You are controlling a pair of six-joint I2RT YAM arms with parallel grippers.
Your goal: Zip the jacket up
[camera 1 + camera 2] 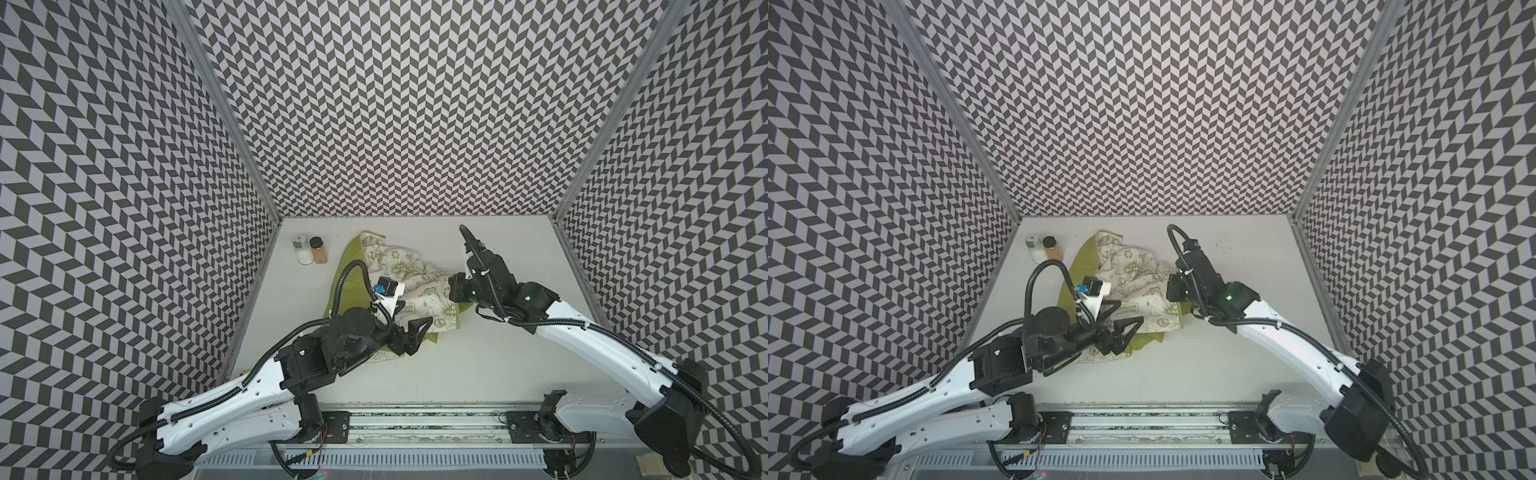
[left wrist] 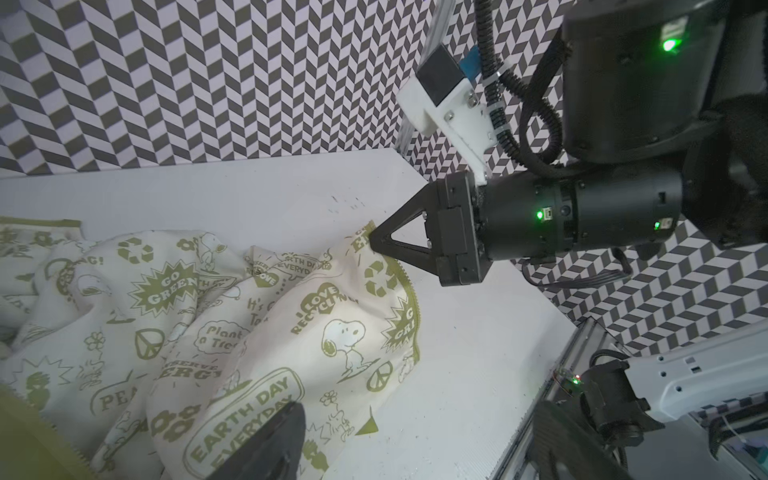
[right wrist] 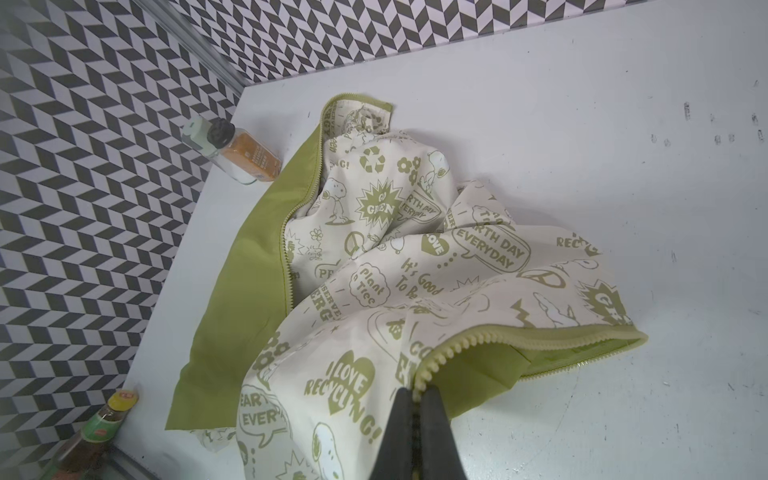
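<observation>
The jacket (image 3: 374,249) lies crumpled, lining up, between our fingers. Our right gripper (image 3: 417,395) clamps its zipper edge (image 3: 457,341) at the fingertips. Our left gripper (image 1: 415,334) gapes empty by the fabric. We should tension that edge gently.

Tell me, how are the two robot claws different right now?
The left gripper is open and grips nothing; the right gripper is shut, pinching the jacket's zipper edge. The left gripper sits at the jacket's near side, the right gripper at its right side. Both are black.
</observation>
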